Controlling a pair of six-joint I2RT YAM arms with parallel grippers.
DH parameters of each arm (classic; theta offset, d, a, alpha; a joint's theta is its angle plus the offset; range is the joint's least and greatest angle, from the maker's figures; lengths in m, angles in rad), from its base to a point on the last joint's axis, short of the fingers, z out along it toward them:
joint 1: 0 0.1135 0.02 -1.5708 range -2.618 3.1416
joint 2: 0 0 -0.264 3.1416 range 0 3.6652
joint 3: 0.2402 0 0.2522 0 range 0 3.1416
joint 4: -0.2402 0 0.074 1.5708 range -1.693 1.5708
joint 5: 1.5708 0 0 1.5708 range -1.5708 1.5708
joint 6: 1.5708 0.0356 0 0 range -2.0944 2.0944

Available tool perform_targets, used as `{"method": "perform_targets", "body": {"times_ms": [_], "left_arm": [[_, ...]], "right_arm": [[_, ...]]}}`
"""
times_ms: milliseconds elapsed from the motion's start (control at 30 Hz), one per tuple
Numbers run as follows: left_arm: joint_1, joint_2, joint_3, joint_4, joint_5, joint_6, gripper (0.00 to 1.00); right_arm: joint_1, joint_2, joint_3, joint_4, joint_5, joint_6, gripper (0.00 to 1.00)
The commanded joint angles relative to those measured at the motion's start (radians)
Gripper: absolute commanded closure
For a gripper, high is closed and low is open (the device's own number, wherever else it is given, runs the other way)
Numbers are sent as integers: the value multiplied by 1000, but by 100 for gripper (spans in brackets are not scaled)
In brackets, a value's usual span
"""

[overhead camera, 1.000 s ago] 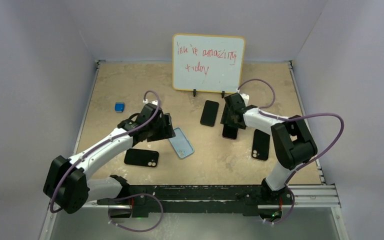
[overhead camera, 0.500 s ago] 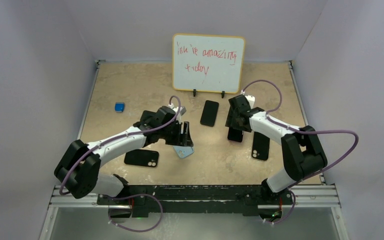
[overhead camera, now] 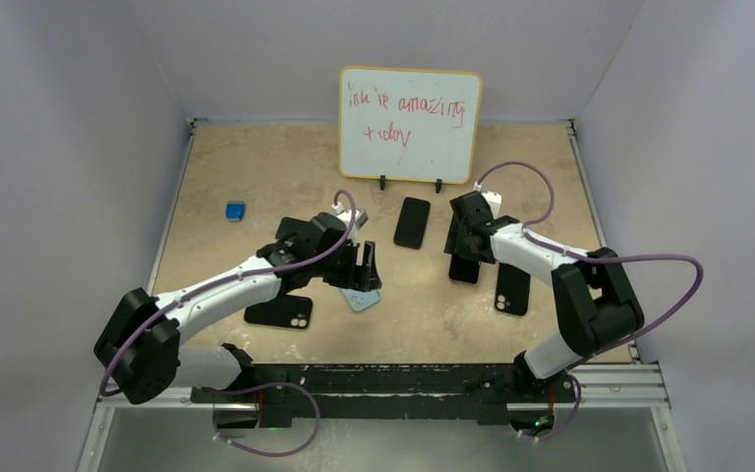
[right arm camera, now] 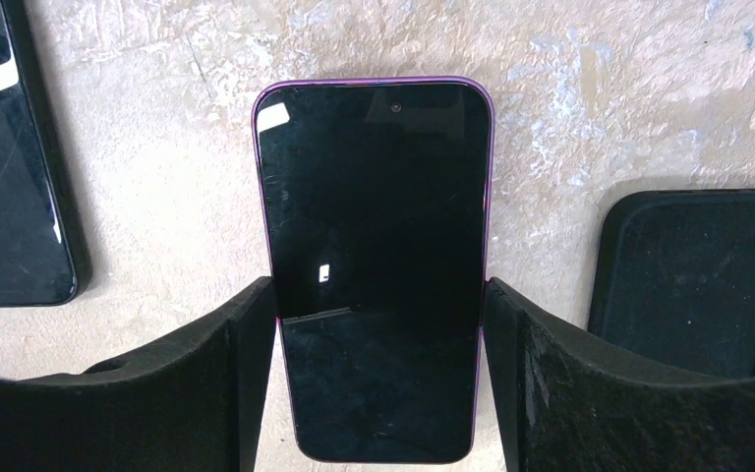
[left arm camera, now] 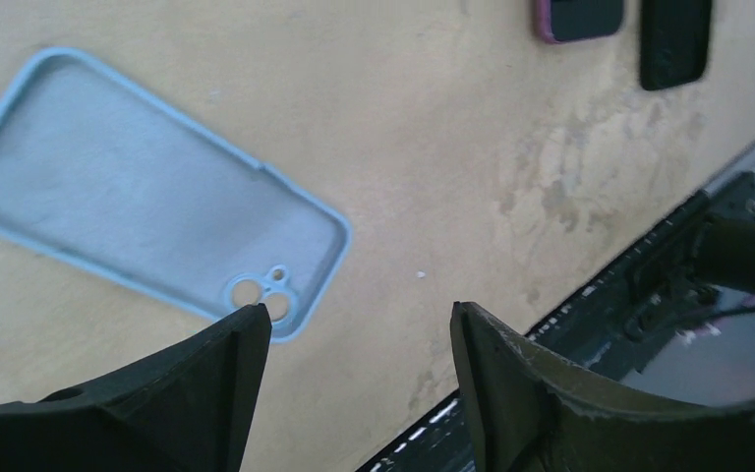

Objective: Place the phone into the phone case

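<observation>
My right pincer (right arm camera: pixel 383 295) is closed on the phone (right arm camera: pixel 374 197), one finger on each long edge. The phone is held just above the table (right arm camera: pixel 600 88), screen up. At nine o'clock an all-black phone (right arm camera: pixel 10 167) lies near, with a strip of bare table between. At three o'clock a black slab (right arm camera: pixel 698 280) leaves a narrower strip. Twelve o'clock is open.

My left pincer (left arm camera: pixel 356 320) hangs spread, holding nothing, over bare table. The phone case (left arm camera: pixel 147 202) lies hollow side up at ten o'clock, its camera corner just beside one finger (left arm camera: pixel 206 393). The front rail (left arm camera: pixel 668 256) runs at four o'clock.
</observation>
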Motion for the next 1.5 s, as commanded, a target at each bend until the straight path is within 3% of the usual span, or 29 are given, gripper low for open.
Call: {"method": "perform_targets", "body": {"times_ms": [0, 133, 300, 533, 1267, 1333, 1467], "left_arm": [[3, -81, 35, -166, -311, -73, 28], [18, -125, 49, -324, -587, -226, 30], [94, -131, 63, -451, -697, -343, 42], [240, -140, -35, -436, -624, -426, 45], [244, -13, -163, -298, -570, -422, 50], [244, -13, -156, -298, -570, -401, 50], [242, -19, -94, -260, -515, -157, 46]], "right_arm": [[2, -44, 4, 54, -4, -14, 63], [2, -67, -4, 53, -28, -24, 63], [3, -109, -3, 69, -80, -35, 63], [3, -153, 12, 75, -129, -50, 64], [6, -223, -40, 104, -201, -76, 64], [6, -230, -46, 107, -202, -76, 64], [6, -239, -46, 104, -203, -79, 65]]}}
